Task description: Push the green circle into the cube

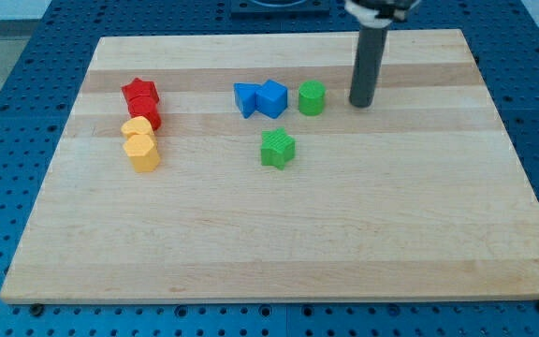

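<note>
The green circle (312, 97) stands on the wooden board near the view's top middle. The blue cube (272, 98) sits just to its left, with a small gap between them. My tip (360, 103) is on the board to the right of the green circle, about a block's width away and not touching it. The rod rises straight up out of the view's top.
A second blue block (245, 98) touches the cube's left side. A green star (277, 148) lies below the cube. At the view's left are a red star (139, 92), a red block (145, 112), and two yellow blocks (138, 129) (143, 152). The board (298, 243) ends in a blue pegboard surround.
</note>
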You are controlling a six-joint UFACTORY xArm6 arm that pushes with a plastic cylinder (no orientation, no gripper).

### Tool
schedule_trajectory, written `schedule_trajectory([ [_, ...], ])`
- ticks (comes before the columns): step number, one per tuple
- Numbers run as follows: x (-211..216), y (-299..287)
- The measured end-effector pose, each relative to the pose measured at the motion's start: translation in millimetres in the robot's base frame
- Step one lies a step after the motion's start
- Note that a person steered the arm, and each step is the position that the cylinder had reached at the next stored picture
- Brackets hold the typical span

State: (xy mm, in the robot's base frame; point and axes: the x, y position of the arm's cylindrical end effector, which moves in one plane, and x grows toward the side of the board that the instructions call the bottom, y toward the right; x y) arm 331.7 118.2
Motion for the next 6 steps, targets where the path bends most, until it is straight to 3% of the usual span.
schedule_trajectory([
  [1,-22,-15],
  [3,-12,-67],
  [6,16,-31],
])
